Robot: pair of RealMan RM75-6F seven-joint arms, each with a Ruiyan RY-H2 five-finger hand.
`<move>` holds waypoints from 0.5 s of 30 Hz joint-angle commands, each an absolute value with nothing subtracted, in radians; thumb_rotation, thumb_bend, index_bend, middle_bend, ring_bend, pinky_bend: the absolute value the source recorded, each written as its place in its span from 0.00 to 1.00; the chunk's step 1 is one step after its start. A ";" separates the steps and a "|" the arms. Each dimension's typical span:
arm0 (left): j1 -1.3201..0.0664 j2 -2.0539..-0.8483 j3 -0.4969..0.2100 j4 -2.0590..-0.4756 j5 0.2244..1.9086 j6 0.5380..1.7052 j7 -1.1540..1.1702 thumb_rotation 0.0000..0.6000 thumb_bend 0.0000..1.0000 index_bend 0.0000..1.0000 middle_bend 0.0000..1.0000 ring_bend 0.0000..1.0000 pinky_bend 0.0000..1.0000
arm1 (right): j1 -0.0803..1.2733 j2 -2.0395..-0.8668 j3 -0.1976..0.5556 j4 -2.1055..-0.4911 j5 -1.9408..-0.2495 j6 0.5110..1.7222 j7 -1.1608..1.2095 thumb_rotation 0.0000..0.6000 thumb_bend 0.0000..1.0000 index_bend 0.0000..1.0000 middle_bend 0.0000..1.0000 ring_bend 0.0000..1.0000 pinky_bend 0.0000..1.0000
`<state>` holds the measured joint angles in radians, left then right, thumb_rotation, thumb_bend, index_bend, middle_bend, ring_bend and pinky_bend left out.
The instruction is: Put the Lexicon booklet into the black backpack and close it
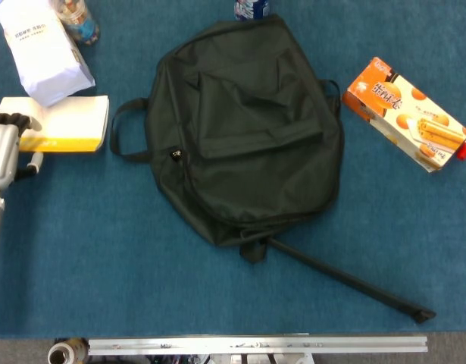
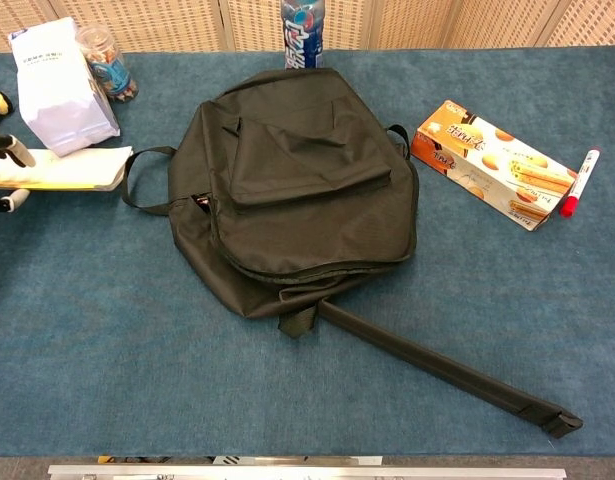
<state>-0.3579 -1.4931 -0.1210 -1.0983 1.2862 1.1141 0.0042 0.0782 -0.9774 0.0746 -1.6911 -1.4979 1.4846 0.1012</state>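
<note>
Booklet: the white and yellow booklet [image 1: 64,123] is in my left hand [image 1: 7,148], lifted off the blue table [image 1: 104,250] at the far left, close beside the backpack's carry loop and seen nearly edge-on from the chest camera.
Left hand: my fingers are clamped on the booklet's outer edge, dark fingertips [image 1: 13,119] over the top and the thumb beneath; the free edge points toward the backpack's carry loop [image 1: 125,133].
Right hand: not seen in either camera.
Backpack: black, lying flat in the middle of the table with its front pocket flap up; I cannot tell from here whether the main zipper is open.
Strap: a long black strap [image 1: 346,282] runs from the backpack's near edge out toward the front right of the table.
White bag: a white paper bag [image 1: 42,51] stands just behind the booklet, left of the backpack.
Jar: a clear jar [image 1: 75,18] sits beside the white bag.
Bottle: a bottle [image 2: 302,30] stands just behind the backpack.
Snack box: an orange box [image 1: 407,114] lies right of the backpack, apart from it.
Marker: a red marker [image 2: 578,183] lies just past the snack box.
</note>
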 commanded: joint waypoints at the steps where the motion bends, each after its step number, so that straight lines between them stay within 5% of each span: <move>1: -0.372 -1.502 -0.131 -1.088 1.289 1.122 0.026 1.00 0.36 0.38 0.39 0.29 0.21 | 0.078 -0.977 0.075 -1.692 -1.498 1.485 0.102 1.00 0.31 0.14 0.20 0.04 0.02; 15: -0.403 -1.538 -0.127 -1.032 1.284 1.117 0.169 1.00 0.35 0.40 0.40 0.31 0.23 | 0.074 -0.977 0.079 -1.685 -1.487 1.484 0.107 1.00 0.31 0.15 0.21 0.05 0.03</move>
<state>-0.3975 -1.5349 -0.1303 -1.0407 1.2898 1.1250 0.1421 0.0744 -0.9771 0.0786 -1.6848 -1.4875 1.4838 0.1072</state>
